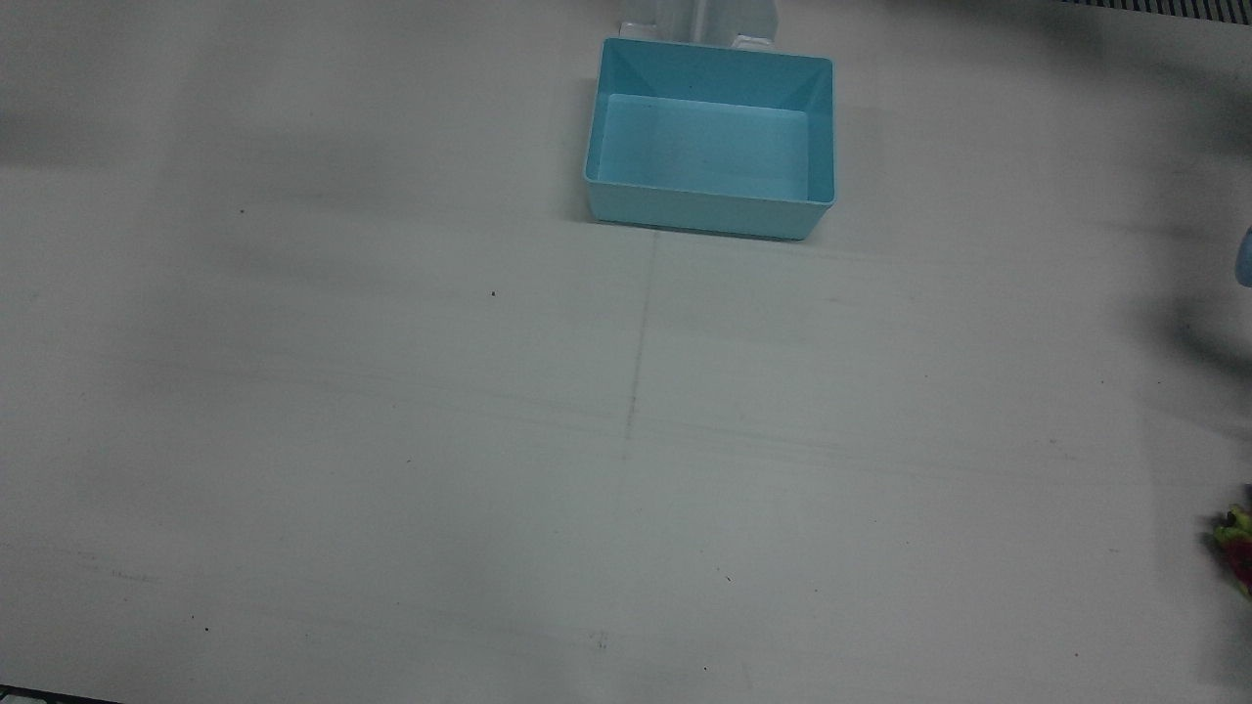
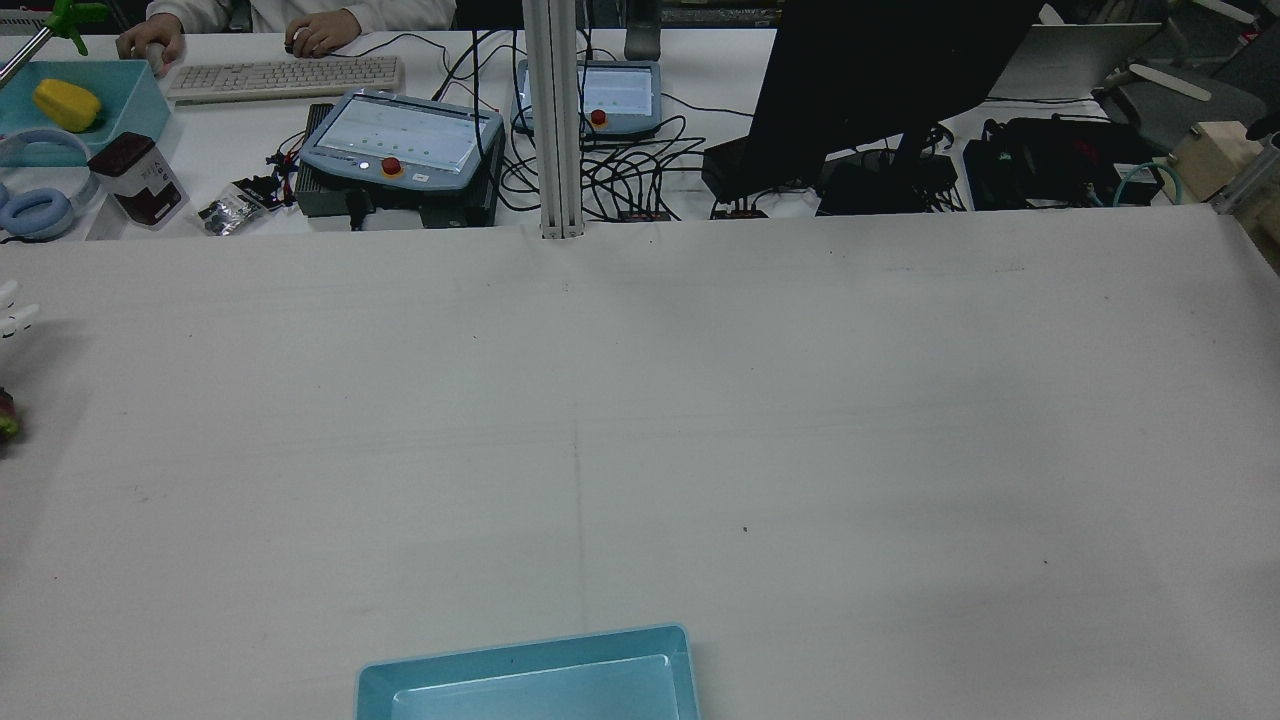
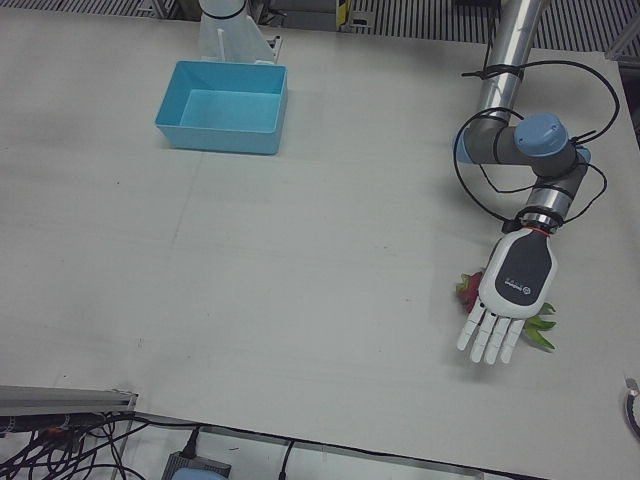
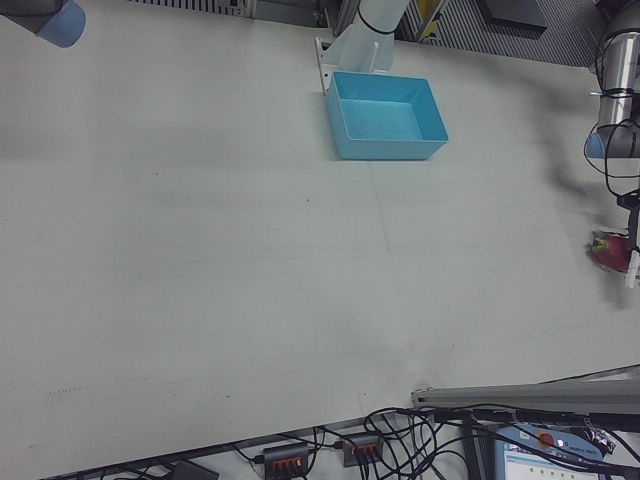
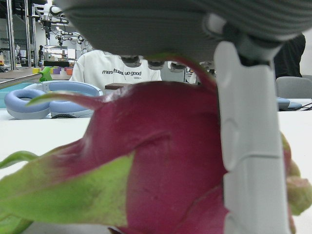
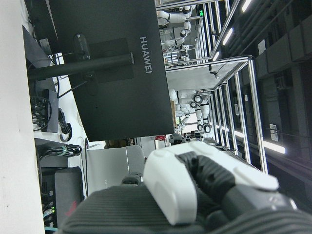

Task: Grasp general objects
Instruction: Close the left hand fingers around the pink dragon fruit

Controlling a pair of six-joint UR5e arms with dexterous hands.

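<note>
A pink dragon fruit with green scales (image 3: 467, 291) lies on the white table near its right edge in the left-front view. It also shows in the front view (image 1: 1236, 546), the right-front view (image 4: 606, 250) and the rear view (image 2: 6, 424). My left hand (image 3: 512, 290) hovers flat right over it, palm down, fingers straight and apart, holding nothing. In the left hand view the fruit (image 5: 156, 161) fills the frame under the palm, with one finger (image 5: 248, 146) in front of it. My right hand (image 6: 195, 195) shows only in part in its own view.
An empty light-blue bin (image 1: 711, 207) stands at the robot side of the table's middle, also seen in the left-front view (image 3: 218, 137). Across the table are teach pendants (image 2: 400, 135), a monitor (image 2: 880, 80), cables and a seated person (image 2: 300, 20).
</note>
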